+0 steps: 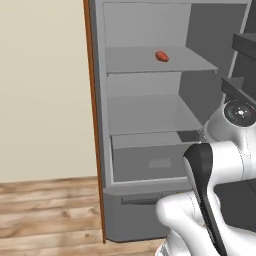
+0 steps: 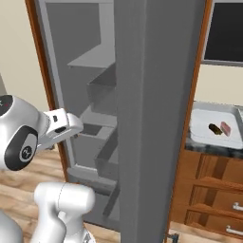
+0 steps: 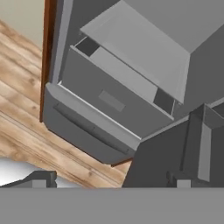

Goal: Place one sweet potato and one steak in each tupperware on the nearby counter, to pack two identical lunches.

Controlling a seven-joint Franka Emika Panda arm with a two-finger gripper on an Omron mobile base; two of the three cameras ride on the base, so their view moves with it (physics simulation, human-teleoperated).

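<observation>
An orange-red sweet potato (image 1: 161, 56) lies on an upper shelf of the open fridge. In the right base view, a white tupperware (image 2: 201, 118) sits on the marbled counter (image 2: 209, 144) at the right. It holds a dark brown sweet potato (image 2: 215, 129) and a pink steak (image 2: 225, 127) side by side. My gripper (image 3: 110, 180) is open and holds nothing. Its dark fingertips (image 3: 41, 178) stand wide apart, in front of the fridge's lower drawer (image 3: 109, 101).
The open grey fridge door (image 2: 156, 118) stands between the fridge interior and the counter. Brown wooden drawers (image 2: 213, 190) with silver handles sit under the counter. A wood floor (image 1: 45, 210) runs left of the fridge, beside a brown side panel (image 1: 94, 125).
</observation>
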